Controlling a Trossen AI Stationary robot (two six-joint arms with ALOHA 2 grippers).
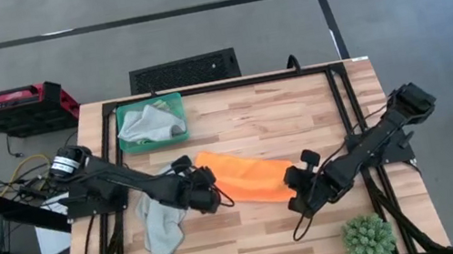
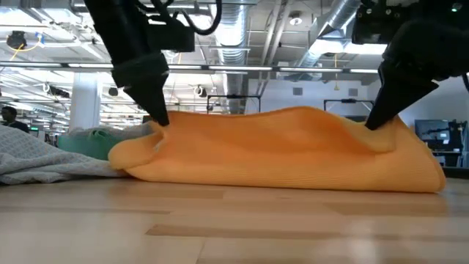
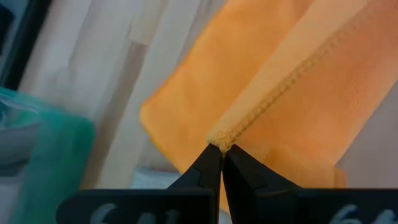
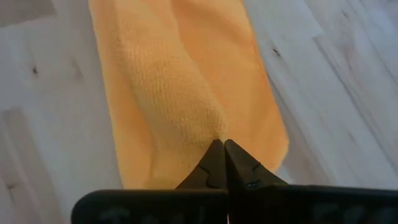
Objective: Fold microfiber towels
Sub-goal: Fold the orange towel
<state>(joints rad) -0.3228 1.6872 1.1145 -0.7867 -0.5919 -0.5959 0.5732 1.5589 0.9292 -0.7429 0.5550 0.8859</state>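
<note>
Pale wooden planks make up the table (image 1: pixel 254 233), and the bright orange microfiber towel (image 1: pixel 249 177) lies near its middle as a long, doubled strip. Each end is pinched, probably so the cloth can be lifted evenly for another fold. Left hand (image 3: pixel 221 151) has its fingers fully closed on a stitched hem corner; right hand (image 4: pixel 224 142) is clamped tight on a raised ridge of cloth at the opposite end. One pale grey towel (image 1: pixel 161 232) lies crumpled beside the left arm.
</note>
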